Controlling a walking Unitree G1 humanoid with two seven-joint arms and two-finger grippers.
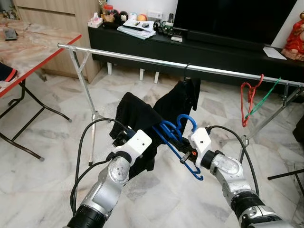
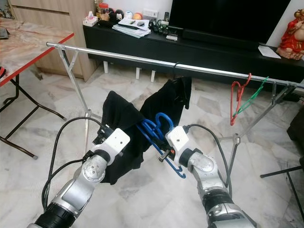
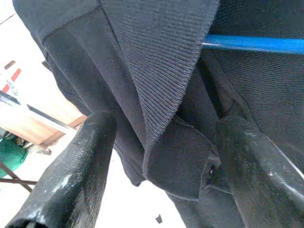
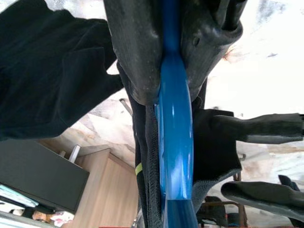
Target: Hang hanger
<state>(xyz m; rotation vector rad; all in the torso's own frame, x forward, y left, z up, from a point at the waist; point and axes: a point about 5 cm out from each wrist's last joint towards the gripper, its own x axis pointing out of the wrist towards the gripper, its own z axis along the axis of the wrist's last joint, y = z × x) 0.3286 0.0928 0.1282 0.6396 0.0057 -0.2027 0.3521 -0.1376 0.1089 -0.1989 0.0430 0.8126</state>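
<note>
- Left eye view: a metal clothes rail (image 1: 156,61) crosses the room.
- Black garment (image 1: 142,118) hangs below it, on the blue hanger (image 1: 173,135).
- Right hand (image 4: 173,57) is clamped on this hanger.
- Left hand (image 3: 161,161) fingers stand apart around the cloth.

Off to my left I see a folding table (image 1: 33,45) with a red edge and marbled top. Ahead, a long black TV console (image 1: 213,52) carries papers (image 1: 137,28), a tissue box (image 1: 95,20) and small ornaments, with a red figurine (image 1: 295,40) at its far right end.
</note>
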